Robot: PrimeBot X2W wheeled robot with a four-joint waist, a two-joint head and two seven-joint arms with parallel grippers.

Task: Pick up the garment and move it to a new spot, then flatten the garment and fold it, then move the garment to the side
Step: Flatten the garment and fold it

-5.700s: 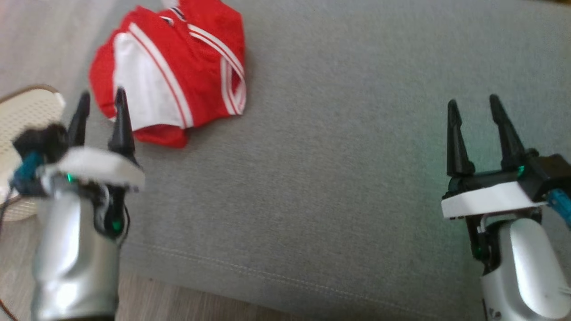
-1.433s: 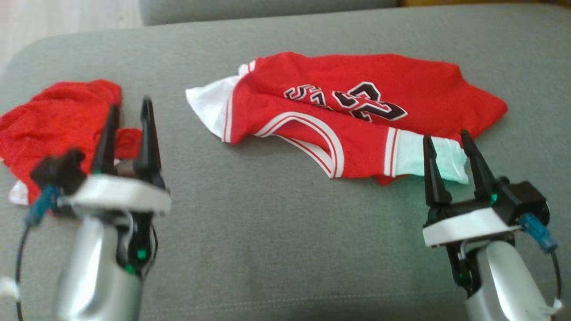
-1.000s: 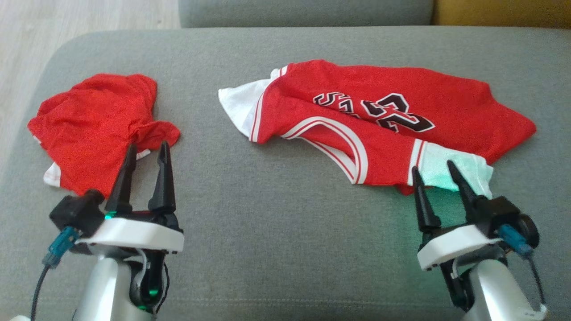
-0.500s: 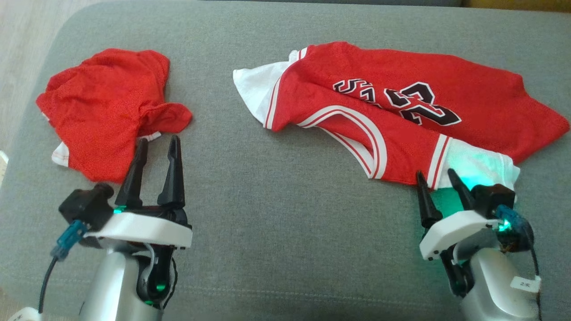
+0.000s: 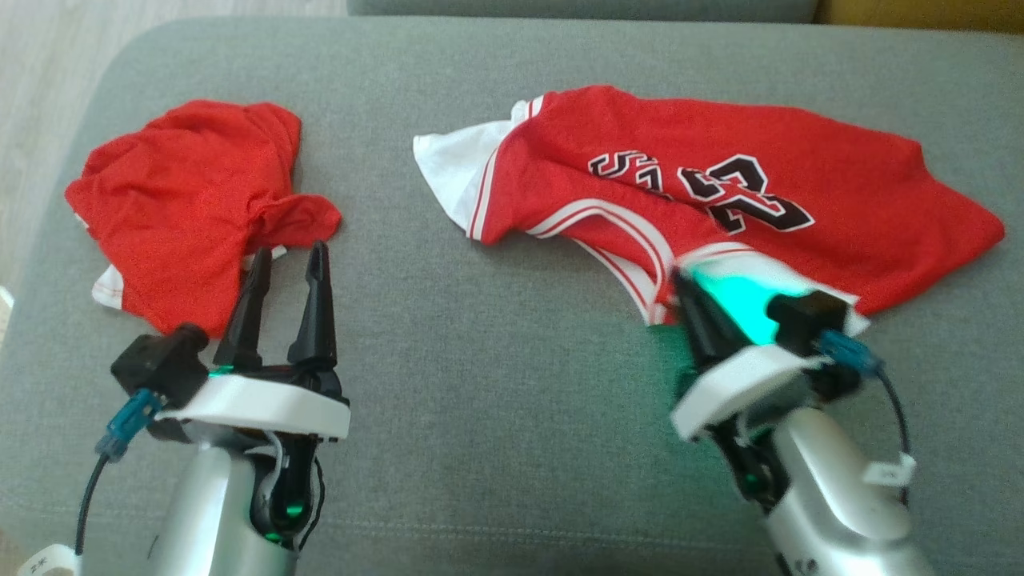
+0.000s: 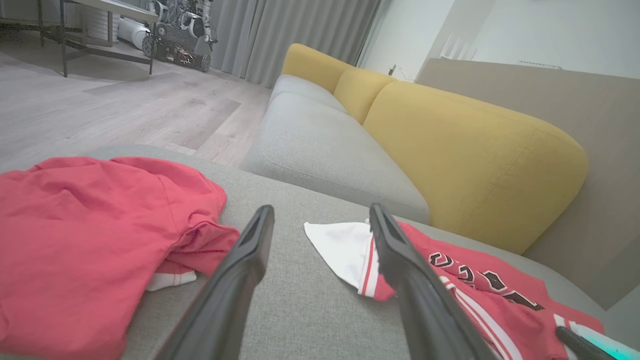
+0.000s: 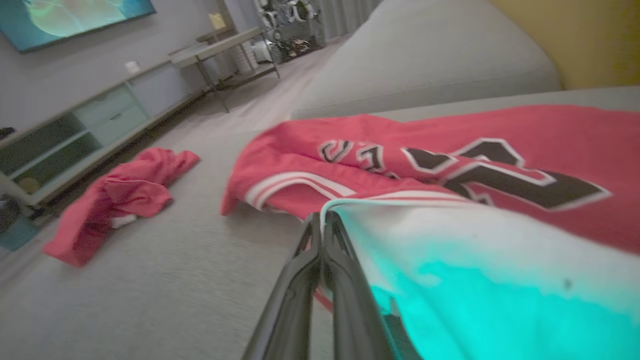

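The garment [image 5: 720,160] is a red jersey with white trim and black numbers, lying crumpled on the right half of the grey cushion [image 5: 496,384]. My right gripper [image 5: 688,292] is at its near white hem, jaws pressed together on that hem. The white cloth [image 7: 450,240] hangs to the right of the fingers and glows green from the gripper's light. In the right wrist view the jersey [image 7: 450,140] spreads beyond the right gripper [image 7: 322,217]. My left gripper [image 5: 288,256] stands open over bare cushion, holding nothing. In the left wrist view the left gripper [image 6: 320,210] frames the jersey's white corner [image 6: 340,245].
A second red garment [image 5: 184,200] lies bunched at the cushion's left end, just beyond my left fingertips. Wooden floor [image 5: 48,72] lies past the cushion's left edge. A grey and yellow sofa [image 6: 450,150] stands behind, and a low cabinet [image 7: 75,135] across the room.
My right gripper has shut on the jersey's white hem and moved left, lifting the hem and drawing it along at the fingertips. The left gripper has stayed open in place.
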